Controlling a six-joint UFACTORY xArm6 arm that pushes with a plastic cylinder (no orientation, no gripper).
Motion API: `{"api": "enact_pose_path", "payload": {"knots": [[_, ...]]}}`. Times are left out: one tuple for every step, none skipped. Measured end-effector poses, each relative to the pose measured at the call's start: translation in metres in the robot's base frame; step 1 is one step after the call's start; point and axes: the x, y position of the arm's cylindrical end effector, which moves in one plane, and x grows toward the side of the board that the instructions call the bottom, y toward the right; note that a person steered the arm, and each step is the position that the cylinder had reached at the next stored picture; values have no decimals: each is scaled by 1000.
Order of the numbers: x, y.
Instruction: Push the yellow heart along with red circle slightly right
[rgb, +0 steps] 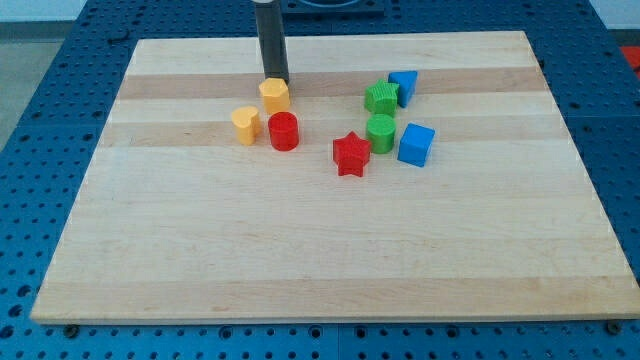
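The yellow heart (245, 125) sits on the wooden board left of centre. The red circle (283, 131) stands just to its right, close beside it. A yellow hexagon (275, 95) lies just above the red circle. My tip (275, 79) is at the top edge of the yellow hexagon, above and slightly right of the yellow heart, apart from the heart and the red circle.
A red star (351, 154) lies right of the red circle. Two green blocks (381, 97) (381, 132) and two blue blocks (404, 86) (416, 144) cluster further right. The board's edge (320, 318) runs along the view's bottom.
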Motion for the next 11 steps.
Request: {"api": "enact_pose_path", "payload": {"knots": [[3, 0], [8, 0], [10, -12], [10, -39], [27, -58], [48, -60], [58, -60], [70, -59], [71, -63], [84, -85], [97, -84]]}}
